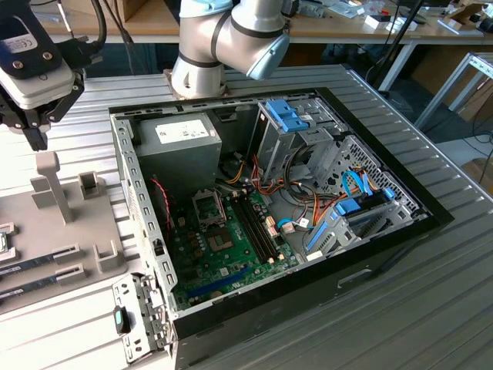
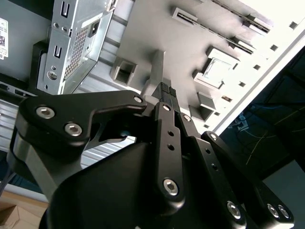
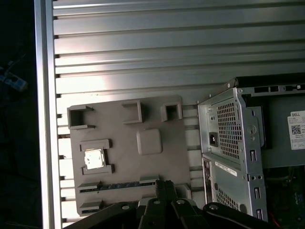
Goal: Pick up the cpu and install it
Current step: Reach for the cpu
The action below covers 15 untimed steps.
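Note:
The cpu (image 3: 94,159) is a small silvery square lying in a recess of the grey holder plate (image 3: 157,164). In the second wrist view the cpu (image 2: 217,70) lies in the same recess, off to one side of my fingertips. My gripper (image 3: 164,187) hangs above the plate's edge, apart from the cpu, with its black fingers (image 2: 166,91) pressed together and nothing between them. In the exterior view my gripper (image 1: 35,137) is high over the plate (image 1: 92,231) at the exterior view's left. The open computer case (image 1: 431,220) holds the green motherboard (image 1: 231,254) with its socket (image 1: 209,206).
A grey upright post (image 1: 50,185) and small blocks stand on the plate below my gripper. Memory sticks (image 1: 42,260) lie in slots on the plate. The case's metal rear panel (image 3: 228,138) stands close beside the plate. Ribbed metal tabletop (image 3: 157,43) surrounds everything.

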Available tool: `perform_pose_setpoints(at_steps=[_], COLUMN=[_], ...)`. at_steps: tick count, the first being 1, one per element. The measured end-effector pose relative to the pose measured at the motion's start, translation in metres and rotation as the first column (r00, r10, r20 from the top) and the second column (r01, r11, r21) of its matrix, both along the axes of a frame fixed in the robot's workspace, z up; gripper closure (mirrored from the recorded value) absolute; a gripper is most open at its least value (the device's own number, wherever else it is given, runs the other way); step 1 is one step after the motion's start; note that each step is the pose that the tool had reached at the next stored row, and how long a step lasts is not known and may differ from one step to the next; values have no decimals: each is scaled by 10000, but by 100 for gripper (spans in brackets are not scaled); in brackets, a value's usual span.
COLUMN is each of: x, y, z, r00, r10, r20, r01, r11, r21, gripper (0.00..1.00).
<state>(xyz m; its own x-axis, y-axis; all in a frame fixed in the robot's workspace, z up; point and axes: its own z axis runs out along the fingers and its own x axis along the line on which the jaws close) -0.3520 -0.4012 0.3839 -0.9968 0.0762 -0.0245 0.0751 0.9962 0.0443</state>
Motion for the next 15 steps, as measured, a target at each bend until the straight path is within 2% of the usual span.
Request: perform_pose_setpoints(at_steps=[15], x=[-40], y=[-7], z=[-20], r00=[10000], r10=[0], r20=[0], r01=[0], r11=[10000], r21=[0], gripper=[89])
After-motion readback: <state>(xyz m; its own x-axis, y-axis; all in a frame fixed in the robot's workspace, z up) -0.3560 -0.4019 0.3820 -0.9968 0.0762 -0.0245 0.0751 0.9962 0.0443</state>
